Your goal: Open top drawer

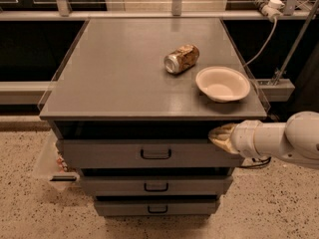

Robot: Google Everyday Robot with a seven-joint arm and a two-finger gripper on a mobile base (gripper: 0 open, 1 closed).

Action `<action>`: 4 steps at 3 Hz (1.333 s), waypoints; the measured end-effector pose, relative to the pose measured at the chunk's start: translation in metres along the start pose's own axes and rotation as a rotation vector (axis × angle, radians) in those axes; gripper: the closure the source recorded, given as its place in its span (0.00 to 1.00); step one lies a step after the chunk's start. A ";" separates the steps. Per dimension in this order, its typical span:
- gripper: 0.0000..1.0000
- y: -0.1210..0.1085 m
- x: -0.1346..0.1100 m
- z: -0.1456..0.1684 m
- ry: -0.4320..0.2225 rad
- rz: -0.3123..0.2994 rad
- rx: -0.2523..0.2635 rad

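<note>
The top drawer [109,154] is the widest of three grey drawers under the grey cabinet top [124,78]. It has a small black loop handle [155,154] at centre. A dark gap shows above its front, so it stands a little way out. My gripper [219,135] is at the drawer's upper right corner, just under the cabinet top's front edge, on the end of the white arm [279,141] that comes in from the right.
A crushed can [181,59] lies on its side on the cabinet top, and a white bowl [222,83] sits near the front right edge. The mid drawer [155,185] and the narrowest drawer [157,208] are below. A clear plastic box [52,166] stands on the speckled floor at left.
</note>
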State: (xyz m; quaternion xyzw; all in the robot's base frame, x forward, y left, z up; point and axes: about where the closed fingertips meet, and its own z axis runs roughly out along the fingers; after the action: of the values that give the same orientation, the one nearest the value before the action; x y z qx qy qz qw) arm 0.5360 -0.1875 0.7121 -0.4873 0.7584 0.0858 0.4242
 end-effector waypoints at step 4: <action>1.00 -0.004 -0.023 -0.014 -0.057 -0.039 0.080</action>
State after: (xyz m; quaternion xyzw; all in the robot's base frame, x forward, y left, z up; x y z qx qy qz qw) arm 0.5350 -0.1816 0.7392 -0.4821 0.7391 0.0609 0.4664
